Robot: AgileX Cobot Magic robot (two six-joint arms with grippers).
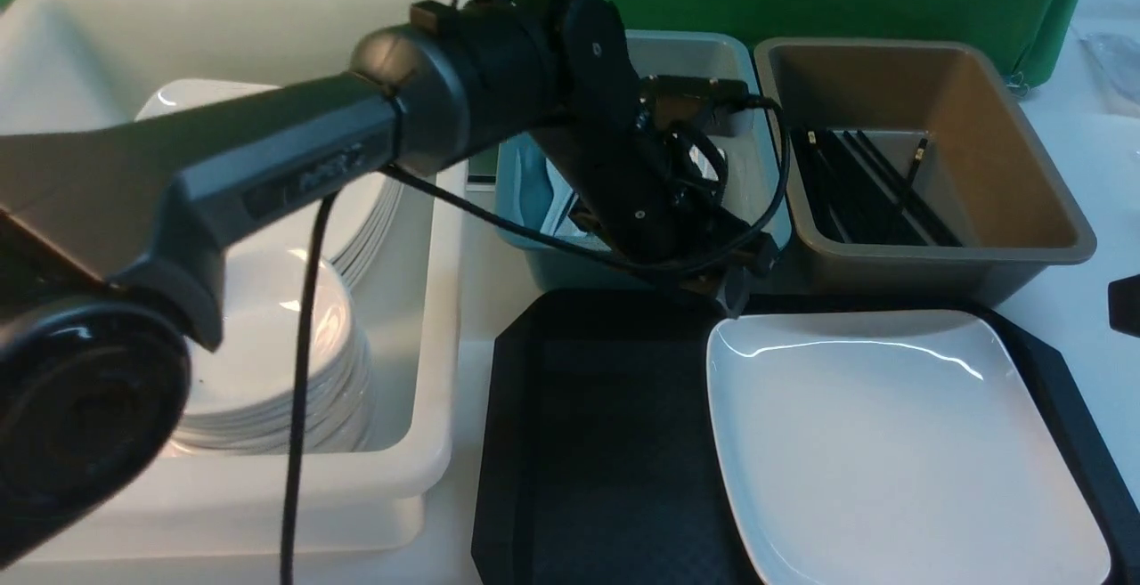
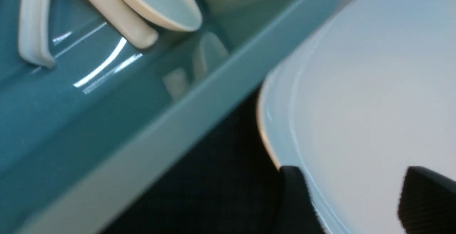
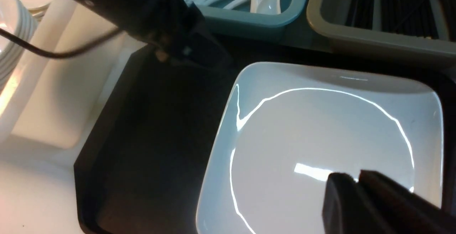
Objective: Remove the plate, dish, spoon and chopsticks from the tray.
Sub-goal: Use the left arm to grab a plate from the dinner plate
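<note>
Front view: the left arm (image 1: pixel 267 166) reaches across the table. The left gripper (image 1: pixel 732 289) hangs at the near wall of a blue tub (image 1: pixel 712 51), over the back edge of the black tray (image 1: pixel 588 442). The large white square plate (image 1: pixel 891 442) lies on the tray just beside the gripper, on its right and nearer the robot. The tray surface to the gripper's left is bare. Off to its right, the black chopsticks (image 1: pixel 877 189) lie inside a brown tub (image 1: pixel 1006 166). Well to its left, a white tub (image 1: pixel 436 327) holds stacked white dishes (image 1: pixel 267 362).

Left wrist view: the two dark fingers (image 2: pixel 294 198) stand wide apart with nothing gripped. One is at the plate's rim, the other over the plate's surface. Beyond them, white soup spoons (image 2: pixel 121 20) rest on the floor of the blue tub. The picture does not show which spoon came off the tray.

Right wrist view: the right gripper (image 3: pixel 351 177) hovers above the plate's near side with its jaws drawn together and holding nothing. The left gripper sits across the plate from it, by the far corner. The two tubs are behind that.
</note>
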